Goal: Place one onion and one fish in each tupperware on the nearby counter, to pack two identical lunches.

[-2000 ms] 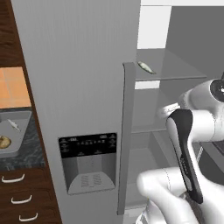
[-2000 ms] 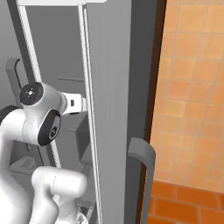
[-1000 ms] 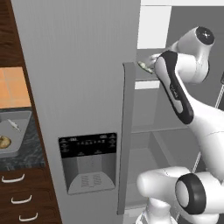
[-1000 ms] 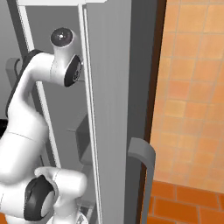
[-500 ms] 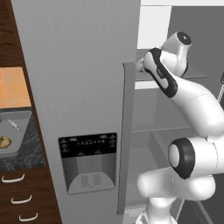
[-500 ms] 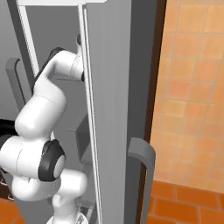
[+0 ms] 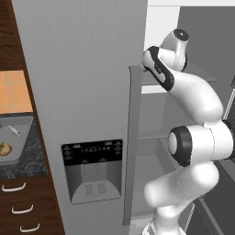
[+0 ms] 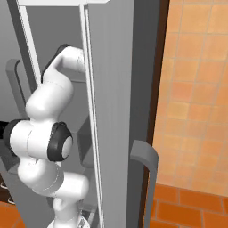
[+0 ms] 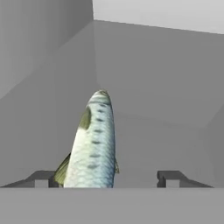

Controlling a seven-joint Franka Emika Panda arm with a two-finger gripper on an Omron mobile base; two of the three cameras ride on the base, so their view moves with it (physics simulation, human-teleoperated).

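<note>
A silver-green fish [image 9: 94, 144] lies on a grey fridge shelf, pointing away from the hand. My gripper [image 9: 105, 179] is open around its tail end, and the fish lies close to the left fingertip [image 9: 43, 178], with a wide gap to the right one. In the left base view the arm [image 7: 183, 92] reaches onto the fridge's upper shelf. At the far left, a grey tupperware [image 7: 24, 123] sits on the dark counter [image 7: 25, 167] and holds an onion [image 7: 3, 148] and another fish [image 7: 14, 131].
The grey fridge door with its dispenser panel [image 7: 92, 170] stands between the shelf and the counter. Its edge [image 7: 133, 137] runs right beside the hand. A second door [image 8: 116, 111] with a curved handle [image 8: 144, 178] stands in front of an orange tiled wall [image 8: 196, 89].
The arm has risen from low in front of the fridge and stretched onto the upper shelf. Its hand now covers the spot where the fish lay in the left base view.
</note>
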